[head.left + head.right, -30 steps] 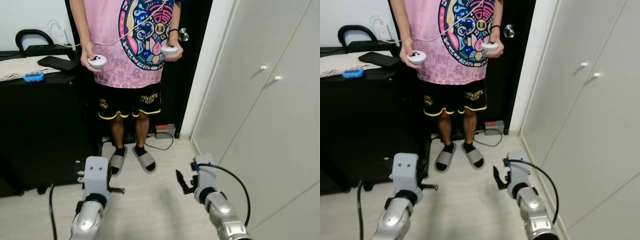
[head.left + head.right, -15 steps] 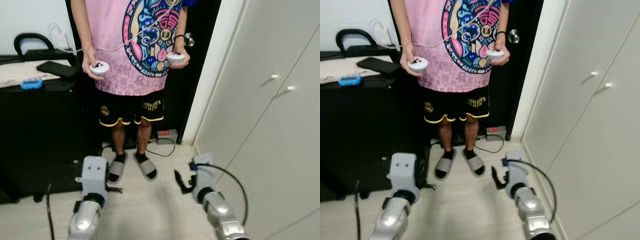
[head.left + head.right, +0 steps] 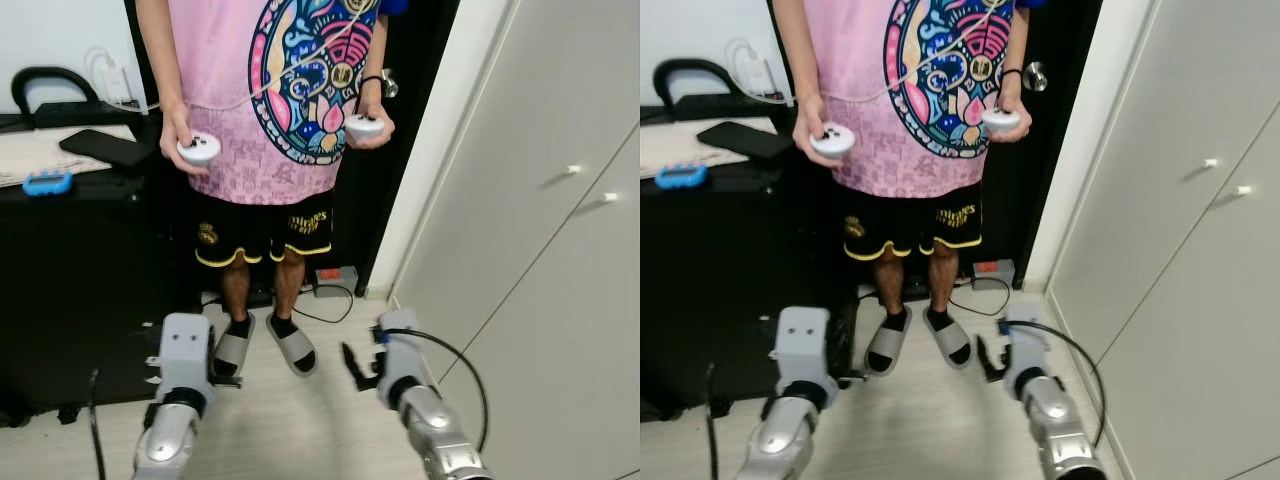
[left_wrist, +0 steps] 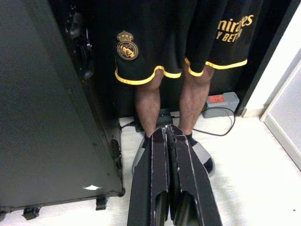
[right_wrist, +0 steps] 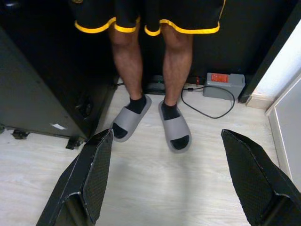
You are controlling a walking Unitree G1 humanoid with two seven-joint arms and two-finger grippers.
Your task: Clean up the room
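Note:
My left gripper (image 4: 167, 131) is shut with nothing between its fingers and is held well above the pale wood floor (image 3: 300, 420), close to a black cabinet (image 3: 80, 270). My right gripper (image 5: 167, 136) is open and empty, its fingers (image 5: 96, 160) spread wide, well above the floor beside a white wardrobe (image 3: 540, 250). On the cabinet top lie a small blue object (image 3: 47, 183) and a flat black device (image 3: 105, 147). Both grippers point toward a person's feet in grey slippers (image 5: 175, 128).
A person (image 3: 280, 110) in a pink shirt stands right ahead, holding two white controllers (image 3: 198, 150). A grey power box (image 5: 224, 84) with a black cable (image 5: 207, 110) lies on the floor behind the feet. A dark doorway (image 3: 420, 120) lies behind.
The whole view has shifted, so the person and cabinet look nearer and the wardrobe further right. Both grippers hold the same pose as before.

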